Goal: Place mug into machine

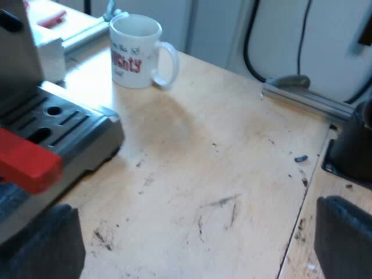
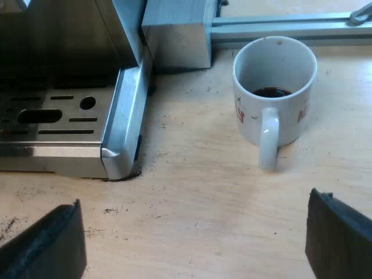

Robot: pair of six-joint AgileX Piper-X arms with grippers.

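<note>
White ceramic with red lettering: one mug [image 2: 273, 70] stood upright on the wooden table [image 2: 192, 180], just beside the drip tray of the one espresso machine [image 2: 58, 116]. It had dark liquid in its bottom. It sat ahead of the right gripper [image 2: 192, 247], handle toward it, apart from both fingers. Of the two grippers, the left gripper [image 1: 192, 247] and the right were both spread wide, holding nothing.

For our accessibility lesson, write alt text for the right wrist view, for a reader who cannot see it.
A white mug holding a little dark liquid stands on the wooden table beside the drip tray of the espresso machine, handle toward the camera. The right gripper hovers open before it.
</note>
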